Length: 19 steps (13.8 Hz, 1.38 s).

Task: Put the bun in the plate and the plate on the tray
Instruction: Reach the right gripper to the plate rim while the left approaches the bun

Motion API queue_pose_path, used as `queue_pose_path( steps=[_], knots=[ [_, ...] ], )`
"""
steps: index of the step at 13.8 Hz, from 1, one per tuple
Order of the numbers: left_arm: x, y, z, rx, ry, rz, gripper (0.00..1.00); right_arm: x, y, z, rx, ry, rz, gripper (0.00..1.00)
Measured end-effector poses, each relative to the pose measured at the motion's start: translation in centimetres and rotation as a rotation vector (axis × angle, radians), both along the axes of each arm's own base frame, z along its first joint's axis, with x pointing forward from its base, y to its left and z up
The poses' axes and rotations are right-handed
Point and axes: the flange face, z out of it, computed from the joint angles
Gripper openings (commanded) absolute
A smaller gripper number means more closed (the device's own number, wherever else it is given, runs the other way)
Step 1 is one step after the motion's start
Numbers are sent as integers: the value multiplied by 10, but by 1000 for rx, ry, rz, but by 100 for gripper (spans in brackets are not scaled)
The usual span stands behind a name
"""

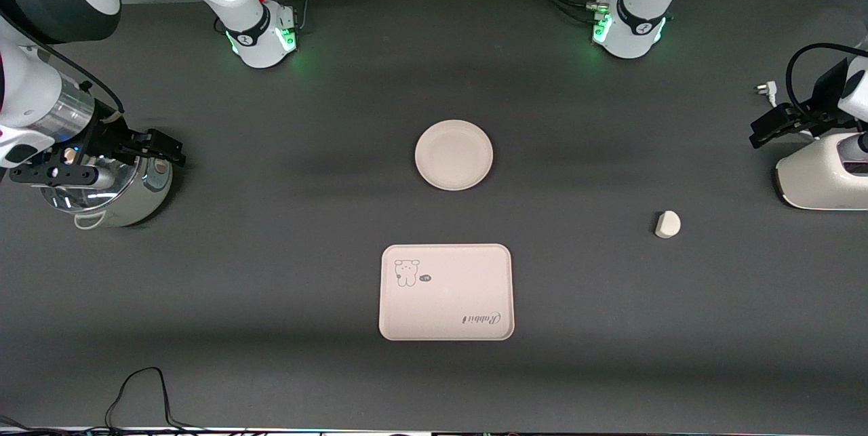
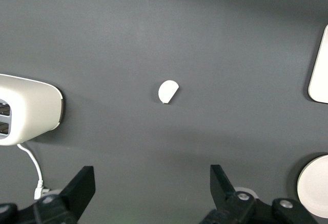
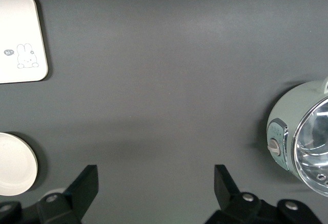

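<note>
The round cream plate [image 1: 454, 154] lies empty mid-table. The pink-cream tray [image 1: 446, 291] with the rabbit drawing lies nearer to the front camera than the plate, also empty. The small off-white bun [image 1: 667, 224] lies on the table toward the left arm's end, apart from both. My left gripper [image 1: 765, 133] is open and empty, up over the white appliance; in its wrist view [image 2: 152, 183] the bun [image 2: 167, 91] lies well clear of the fingers. My right gripper [image 1: 168, 150] is open and empty over the metal pot; its wrist view [image 3: 156, 183] shows the tray [image 3: 18, 37] and plate [image 3: 15, 162].
A white toaster-like appliance [image 1: 820, 175] with a cord stands at the left arm's end of the table. A pale green pot with a shiny lid [image 1: 108, 192] stands at the right arm's end. Dark mat lies between these things.
</note>
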Motion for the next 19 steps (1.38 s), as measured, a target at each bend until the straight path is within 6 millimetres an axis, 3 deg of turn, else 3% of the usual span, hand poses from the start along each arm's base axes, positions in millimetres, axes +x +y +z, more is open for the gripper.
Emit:
queue_pose_path(
  steps=[5,7,11,14,17,19],
  knots=[
    [-1,0,5,0,7,2,100,-1,1,-4,0,8,0,100],
    [0,1,6,0,6,3,100,-2,9,-6,15,15,-19,100],
    [6,2,0,0,16,3,100,-8,84,-15,37,-1,18,100],
    [10,-3,-11,1,40,-5,100,-11,128,-31,43,-16,41,100],
    [22,-2,-45,0,106,-6,100,-13,165,-45,114,-14,67,100],
    [33,-3,-89,0,184,-10,100,-16,192,-63,164,-8,84,100]
  ],
)
